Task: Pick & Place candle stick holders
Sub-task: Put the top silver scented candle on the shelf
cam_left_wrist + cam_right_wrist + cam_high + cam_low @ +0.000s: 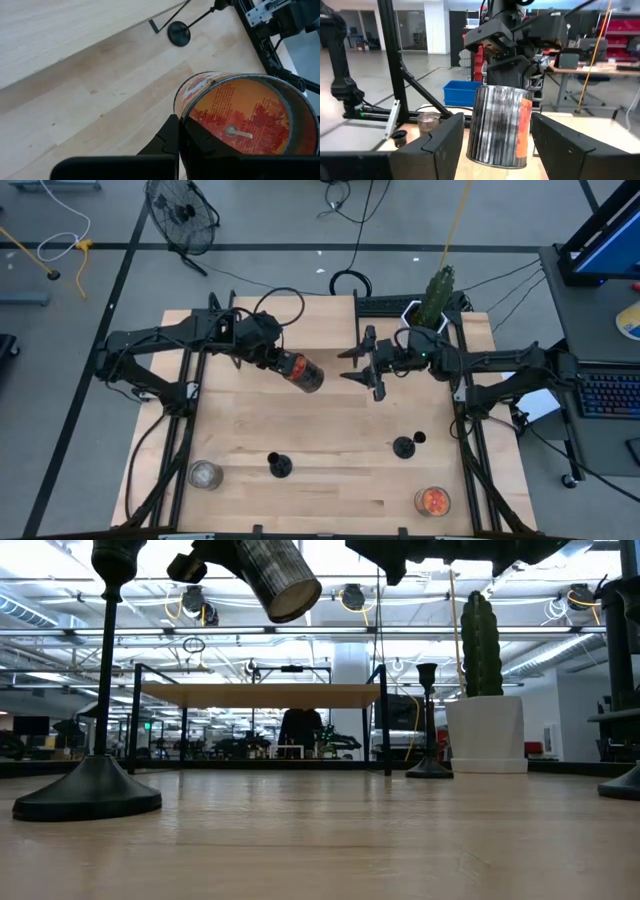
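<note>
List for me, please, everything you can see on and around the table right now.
candle stick holders: three, black, upright on the table; one close to the low camera, one far off by the cactus, one at that view's right edge
held jar: one, orange label, in the air over the table
glass jars: two, near edge; grey contents left, orange contents right
cactus: one, green, white pot, far right corner
fan: one, black, floor beyond
table: one, light wood
left claw: shut on the held jar
right claw: open, empty, facing it
</note>
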{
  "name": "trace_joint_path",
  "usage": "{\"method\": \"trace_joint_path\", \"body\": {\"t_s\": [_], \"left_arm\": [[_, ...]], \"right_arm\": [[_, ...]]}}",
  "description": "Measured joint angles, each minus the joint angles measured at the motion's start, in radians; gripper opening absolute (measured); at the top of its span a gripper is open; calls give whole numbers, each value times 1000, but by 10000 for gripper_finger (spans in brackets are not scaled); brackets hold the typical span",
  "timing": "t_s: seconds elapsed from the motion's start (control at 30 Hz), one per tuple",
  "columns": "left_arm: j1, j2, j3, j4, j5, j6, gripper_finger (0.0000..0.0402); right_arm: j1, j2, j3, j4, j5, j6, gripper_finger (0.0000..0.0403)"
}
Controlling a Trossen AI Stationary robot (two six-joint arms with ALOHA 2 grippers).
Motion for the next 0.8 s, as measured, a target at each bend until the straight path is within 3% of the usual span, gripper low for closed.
{"method": "trace_joint_path", "body": {"t_s": [0.8], "left_arm": [[0,0,0,0,0,11,0]], "right_arm": [[0,0,0,5,0,188,224]]}}
